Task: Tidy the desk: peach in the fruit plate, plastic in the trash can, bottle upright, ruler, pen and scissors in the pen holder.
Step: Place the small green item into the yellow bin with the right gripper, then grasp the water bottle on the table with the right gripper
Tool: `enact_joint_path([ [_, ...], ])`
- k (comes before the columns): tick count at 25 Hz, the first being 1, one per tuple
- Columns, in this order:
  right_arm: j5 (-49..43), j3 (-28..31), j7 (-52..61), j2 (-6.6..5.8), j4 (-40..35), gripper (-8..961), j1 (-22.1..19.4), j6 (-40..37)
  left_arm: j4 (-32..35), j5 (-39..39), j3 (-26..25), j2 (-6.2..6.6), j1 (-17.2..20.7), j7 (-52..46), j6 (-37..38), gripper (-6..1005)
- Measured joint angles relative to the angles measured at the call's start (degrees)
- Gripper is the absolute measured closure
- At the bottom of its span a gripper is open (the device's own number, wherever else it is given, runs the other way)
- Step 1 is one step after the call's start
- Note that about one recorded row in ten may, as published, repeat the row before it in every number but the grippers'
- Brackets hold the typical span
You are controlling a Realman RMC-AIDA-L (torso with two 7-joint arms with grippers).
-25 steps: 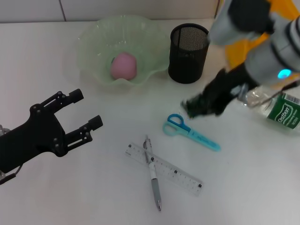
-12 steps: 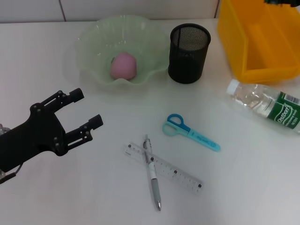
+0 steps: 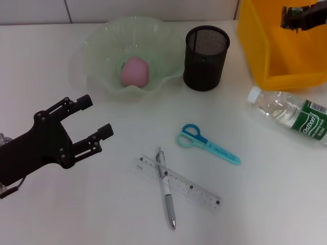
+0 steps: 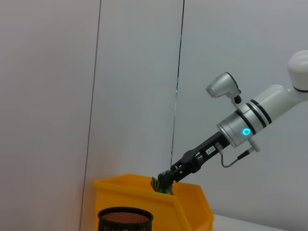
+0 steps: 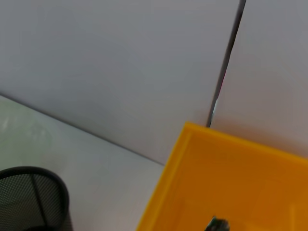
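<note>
My right gripper (image 3: 294, 17) hangs over the yellow trash can (image 3: 286, 56), opening on a dark crumpled piece of plastic (image 4: 161, 185). The pink peach (image 3: 135, 70) lies in the green fruit plate (image 3: 97, 46). Beside the plate stands the black mesh pen holder (image 3: 206, 57). A clear bottle (image 3: 288, 116) with a green label lies on its side at the right. Blue scissors (image 3: 207, 144), a clear ruler (image 3: 191, 189) and a pen (image 3: 167, 196) crossing it lie in the middle. At the left, my left gripper (image 3: 87, 125) hovers open and holds nothing.
The right wrist view shows the trash can's inner wall (image 5: 240, 183) and the pen holder's rim (image 5: 29, 175). A white wall stands behind the table. The bottle lies just in front of the trash can.
My right arm has risen from the table near the scissors and swung back right over the trash can, carrying the plastic. The left arm has stayed put.
</note>
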Motion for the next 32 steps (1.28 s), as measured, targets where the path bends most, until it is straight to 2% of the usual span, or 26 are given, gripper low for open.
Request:
enact_joint_path([
  [4, -0.31, 0.10, 0.30, 0.10, 0.08, 503, 0.75, -2.42, 0.00, 0.00, 0.00, 0.00, 0.00, -0.03, 0.07, 204],
  [8, -1.50, 0.32, 2.15, -0.34, -1.19, 428, 1.49, -6.16, 0.00, 0.00, 0.00, 0.00, 0.00, -0.05, 0.08, 204],
  [11, -2.19, 0.48, 3.40, -0.05, -6.08, 372, 1.11, -10.29, 0.00, 0.00, 0.00, 0.00, 0.01, -0.05, 0.12, 205],
  [12, -2.11, 0.58, 4.33, 0.24, -11.24, 353, 0.38, -15.09, 0.00, 0.00, 0.00, 0.01, 0.05, -0.13, 0.14, 205],
  [13, -2.11, 0.58, 4.33, 0.24, -11.24, 311, 0.38, -15.09, 0.01, 0.00, 0.00, 0.01, 0.05, -0.20, 0.14, 205],
  [16, -2.02, 0.58, 5.84, 0.49, -19.92, 186, -0.18, -24.48, 0.01, 0.00, 0.00, 0.11, 0.05, -0.64, 0.14, 205],
  [17, -2.08, 0.26, 6.15, 0.55, -24.51, 144, -0.15, -32.24, 0.01, 0.00, 0.00, 0.14, -0.01, -0.87, 0.14, 205],
  [18, -2.08, 0.26, 6.15, 0.55, -24.51, 136, -0.15, -32.24, 0.01, 0.00, 0.00, 0.14, -0.01, -0.87, 0.14, 205],
  [22, -5.22, -1.82, 5.81, 0.94, -29.54, 105, -0.40, -47.60, 0.17, 0.00, 0.00, 0.13, -0.05, -0.86, 0.14, 205],
  [25, -7.86, -4.04, 4.99, 1.26, -29.66, 111, -1.90, -48.34, 0.07, 0.00, 0.00, 0.13, -0.07, -0.87, -0.03, 204],
  [27, -13.25, -7.20, 2.87, 1.79, -27.64, 111, -4.21, -46.22, 0.05, 0.00, 0.00, 0.13, -0.07, -0.86, -0.15, 204],
  [32, -14.89, -7.43, -0.13, 1.95, -24.56, 112, -5.55, -42.33, 0.01, 1.29, -0.38, 0.15, -0.27, -0.91, -0.26, 204],
])
